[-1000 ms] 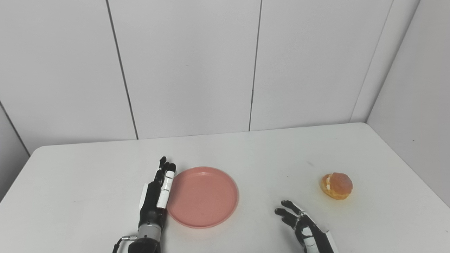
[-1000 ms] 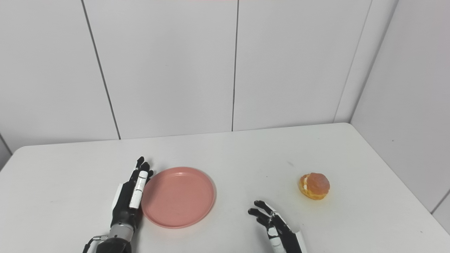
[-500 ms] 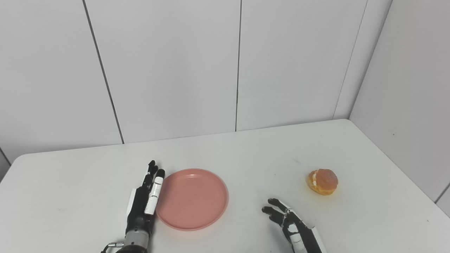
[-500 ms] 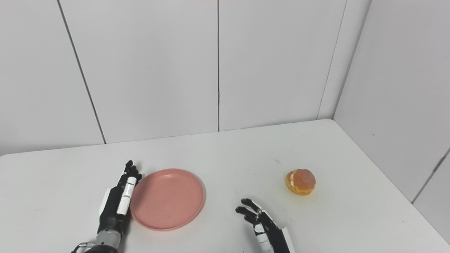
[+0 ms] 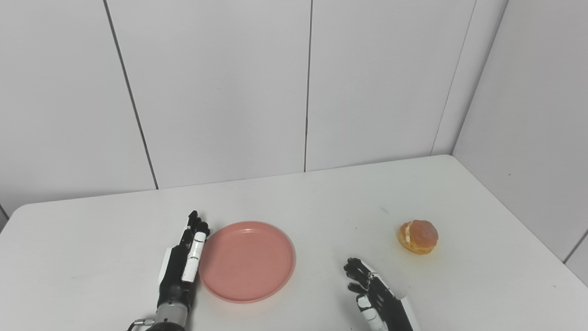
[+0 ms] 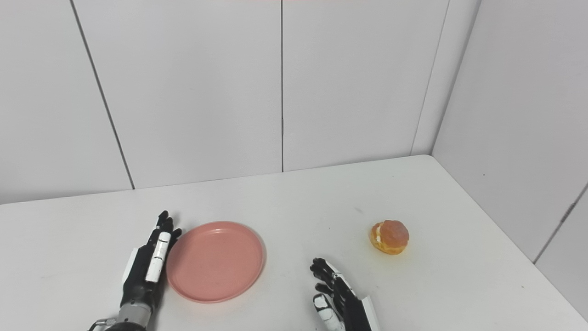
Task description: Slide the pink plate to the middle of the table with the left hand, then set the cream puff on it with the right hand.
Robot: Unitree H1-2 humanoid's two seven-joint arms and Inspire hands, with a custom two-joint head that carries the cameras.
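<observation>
White wall panels close in a white table (image 5: 285, 197), and your work sits on its near half. The pink plate (image 5: 247, 261) lies flat near the table's middle, a little left of it in this view. Your left hand (image 5: 180, 271) stands on edge along the plate's left rim, fingers straight and together, holding nothing, touching the rim or just beside it. The cream puff (image 5: 417, 236) rests on the table well to the right of the plate, beyond and to the right of your right hand (image 5: 374, 299). That hand is empty, fingers spread and slightly curled. It is much the nearer to the puff, so your reach runs forward and rightward, away from the plate.
</observation>
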